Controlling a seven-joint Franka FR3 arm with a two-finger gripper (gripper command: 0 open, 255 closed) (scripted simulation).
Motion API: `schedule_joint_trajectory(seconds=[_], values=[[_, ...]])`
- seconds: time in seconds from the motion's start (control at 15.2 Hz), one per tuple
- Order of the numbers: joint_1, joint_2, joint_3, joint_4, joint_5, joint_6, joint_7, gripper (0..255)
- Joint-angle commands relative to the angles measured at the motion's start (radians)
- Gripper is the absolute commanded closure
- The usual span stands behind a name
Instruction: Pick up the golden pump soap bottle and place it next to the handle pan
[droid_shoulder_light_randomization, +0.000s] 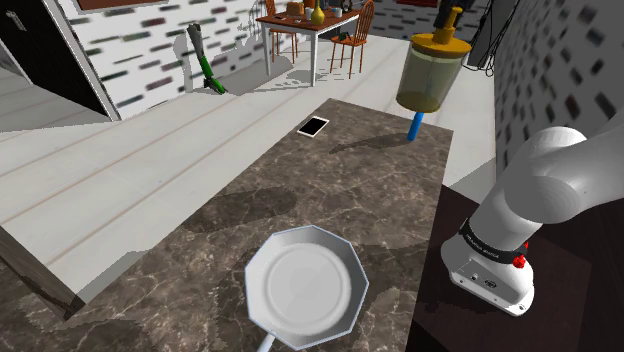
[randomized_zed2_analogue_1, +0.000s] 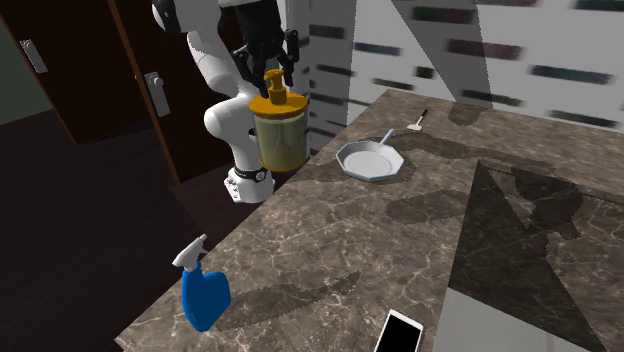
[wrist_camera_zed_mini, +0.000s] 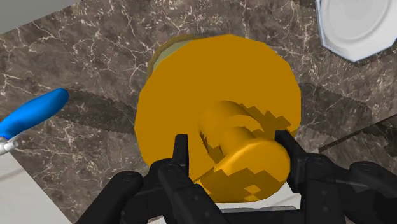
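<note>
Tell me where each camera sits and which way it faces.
Shoulder view: beside the stand, looking down the dark counter past the pan; the white arm shows at its right.
Second exterior view: at the counter's far end by the blue spray bottle, facing back toward the arm.
Wrist view: on the hand, looking down over the claw shut on the golden soap bottle.
All three share the bottle and pan.

the counter (droid_shoulder_light_randomization: 380, 180) looks like polished veined dark marble, the soap bottle (droid_shoulder_light_randomization: 428, 80) smooth and translucent, matt golden on top.
</note>
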Motion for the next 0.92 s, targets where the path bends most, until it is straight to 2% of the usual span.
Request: schedule_joint_trajectory(seconds=[0.0,0.46,0.86], values=[[0.002,0.009,-0.001,0.028,0.002,-0.018,0.0,255],[0.041,0.053,0.142,0.029,0.092,0.038,0.159,255],[0.075,0.131,0.258,0.073,0.155,0.09,0.29,255]])
